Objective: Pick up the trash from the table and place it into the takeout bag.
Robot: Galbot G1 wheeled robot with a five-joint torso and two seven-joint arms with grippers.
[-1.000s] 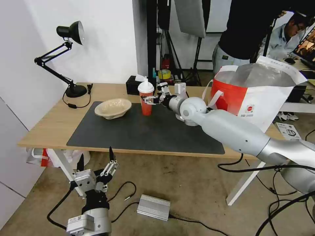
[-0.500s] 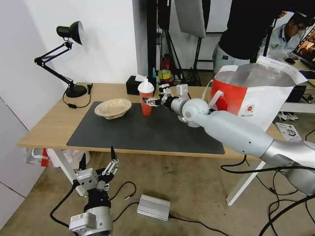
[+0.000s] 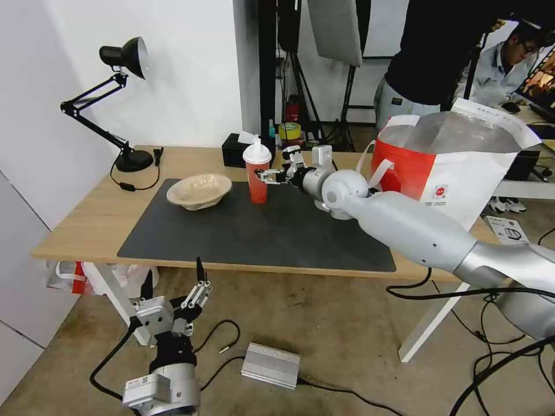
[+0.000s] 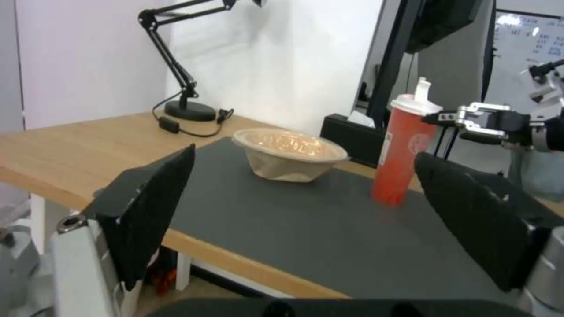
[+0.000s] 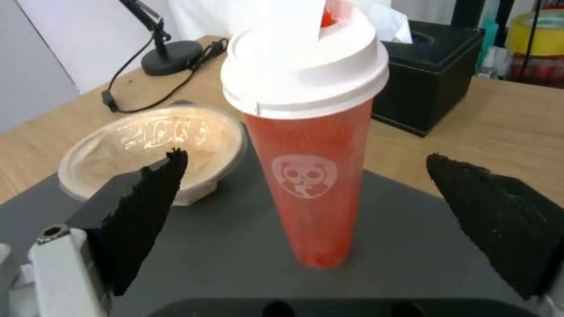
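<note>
The right gripper is reaching over the table with its fingers spread apart, just beside the upright red drink cup standing on the dark grey mat near the beige pulp bowl; the left gripper is hanging low, fingers spread wide

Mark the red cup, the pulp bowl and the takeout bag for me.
red cup (image 5: 311, 185): right wrist view, on the panda logo on its side.
pulp bowl (image 3: 199, 190): head view, on its inner hollow.
takeout bag (image 3: 404, 170): head view, on its red front panel.
</note>
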